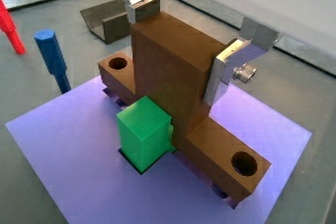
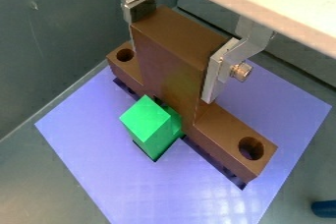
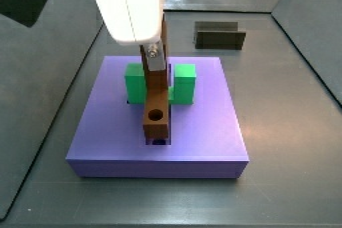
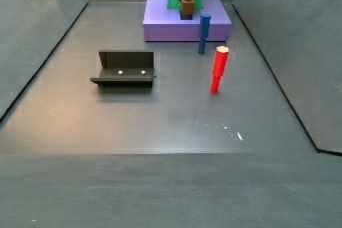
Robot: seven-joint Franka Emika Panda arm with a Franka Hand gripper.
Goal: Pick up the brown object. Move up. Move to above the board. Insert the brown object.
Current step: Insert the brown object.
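The brown object (image 1: 171, 66) is a bar with a round hole at each end and a tall middle block. It is held just above the central groove of the purple board (image 1: 66, 159), as both side views show (image 3: 158, 97) (image 4: 189, 4). My gripper (image 1: 182, 39) stands over the board's middle, and its silver fingers (image 1: 230, 69) press on two opposite sides of the tall block. Both wrist views show this grip (image 2: 179, 41). In a side view the arm's white body hides the gripper (image 3: 154, 60).
A green U-shaped block (image 3: 181, 82) straddles the bar on the board (image 3: 201, 137). A blue peg (image 4: 205, 34) and a red peg (image 4: 219, 69) stand upright on the floor beside the board (image 4: 160, 27). The dark fixture (image 4: 124, 69) stands further off on the grey floor. Grey walls enclose the floor.
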